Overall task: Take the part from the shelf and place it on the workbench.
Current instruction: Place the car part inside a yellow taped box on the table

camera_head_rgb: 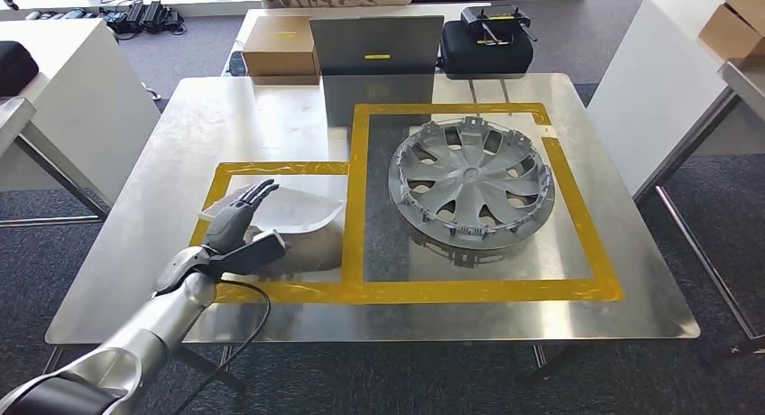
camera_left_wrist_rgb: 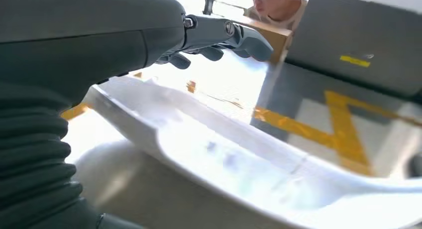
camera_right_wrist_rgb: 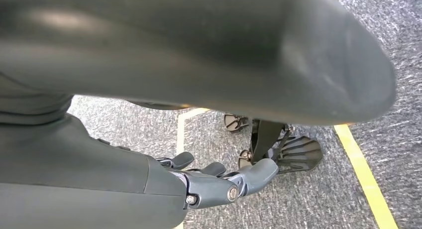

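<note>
Left hand [camera_head_rgb: 236,218], fingers straight and close together, holding the pale part [camera_head_rgb: 302,230] just above the small yellow-taped box [camera_head_rgb: 281,168] on the table [camera_head_rgb: 271,117], long axis across the table. Wheel cover [camera_head_rgb: 469,176] to the right, well apart, in the larger box. Right hand [camera_right_wrist_rgb: 226,181] hanging over the floor, fingers loosely apart, empty.
</note>
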### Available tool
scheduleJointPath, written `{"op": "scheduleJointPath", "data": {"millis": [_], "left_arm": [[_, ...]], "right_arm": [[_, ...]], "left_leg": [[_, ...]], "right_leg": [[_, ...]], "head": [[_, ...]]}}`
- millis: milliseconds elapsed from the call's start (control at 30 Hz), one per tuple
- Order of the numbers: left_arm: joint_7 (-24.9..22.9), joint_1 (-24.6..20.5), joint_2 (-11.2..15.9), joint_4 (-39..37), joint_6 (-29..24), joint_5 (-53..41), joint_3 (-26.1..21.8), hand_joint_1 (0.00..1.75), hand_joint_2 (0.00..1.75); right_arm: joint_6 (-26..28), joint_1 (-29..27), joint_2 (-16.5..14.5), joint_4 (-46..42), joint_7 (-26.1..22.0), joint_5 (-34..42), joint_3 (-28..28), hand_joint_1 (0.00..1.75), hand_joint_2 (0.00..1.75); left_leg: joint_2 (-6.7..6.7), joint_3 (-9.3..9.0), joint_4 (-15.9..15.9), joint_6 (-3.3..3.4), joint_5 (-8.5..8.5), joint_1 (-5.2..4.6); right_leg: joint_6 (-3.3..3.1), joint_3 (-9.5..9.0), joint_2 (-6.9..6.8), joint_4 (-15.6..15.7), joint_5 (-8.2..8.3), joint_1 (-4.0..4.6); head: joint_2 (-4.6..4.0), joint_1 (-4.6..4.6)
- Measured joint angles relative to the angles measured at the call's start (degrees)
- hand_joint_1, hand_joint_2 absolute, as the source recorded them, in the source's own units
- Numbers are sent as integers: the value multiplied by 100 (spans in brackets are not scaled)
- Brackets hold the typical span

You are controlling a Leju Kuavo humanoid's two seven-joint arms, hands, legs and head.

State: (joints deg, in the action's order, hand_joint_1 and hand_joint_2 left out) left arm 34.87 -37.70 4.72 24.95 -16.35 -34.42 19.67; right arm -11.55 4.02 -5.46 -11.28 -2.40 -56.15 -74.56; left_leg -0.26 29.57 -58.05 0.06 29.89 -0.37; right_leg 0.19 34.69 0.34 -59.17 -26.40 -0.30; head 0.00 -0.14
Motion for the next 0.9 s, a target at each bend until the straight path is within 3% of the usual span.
{"op": "scheduleJointPath", "data": {"millis": [67,167,267,500,700,833,900], "left_arm": [[371,177,-62,403,830,945,-406,0,0],[518,567,-129,1350,1972,2263,-902,0,0],[539,967,-146,2338,2658,3145,-1229,0,0],[543,1515,-130,3708,3107,3873,-1583,0,0],[517,2050,12,4571,3149,4216,-1717,0,0],[513,2331,57,4834,3108,4200,-1801,0,0],[507,2408,59,4892,3065,4164,-1833,0,0]], "right_arm": [[-4,-2,0,0,-11,-1,-7,0,0],[-13,-6,0,0,-15,-11,-28,0,0],[-29,-13,0,0,-15,-31,-42,0,0],[-56,-14,2,0,-25,-57,-62,0,0],[-81,-14,2,0,-31,-111,-67,0,0],[-67,-11,4,0,-13,-148,-67,0,0],[-53,-9,20,0,-3,-153,-67,0,0]], "left_leg": [[1,0,0,0,0,0],[2,0,0,2,2,0],[3,1,0,6,5,0],[2,10,-1,8,6,0],[3,16,-26,35,21,-26],[3,26,-16,97,-22,-26],[20,13,64,141,-110,20]], "right_leg": [[0,0,1,1,0,0],[0,0,5,2,0,0],[0,1,7,3,-1,1],[2,-1,4,5,0,-1],[25,-3,4,13,9,-17],[92,-12,6,41,50,-20],[138,23,5,-26,-26,-3]], "head": [[0,0],[0,0],[0,0],[0,1],[0,-1],[0,-2],[0,7]]}}
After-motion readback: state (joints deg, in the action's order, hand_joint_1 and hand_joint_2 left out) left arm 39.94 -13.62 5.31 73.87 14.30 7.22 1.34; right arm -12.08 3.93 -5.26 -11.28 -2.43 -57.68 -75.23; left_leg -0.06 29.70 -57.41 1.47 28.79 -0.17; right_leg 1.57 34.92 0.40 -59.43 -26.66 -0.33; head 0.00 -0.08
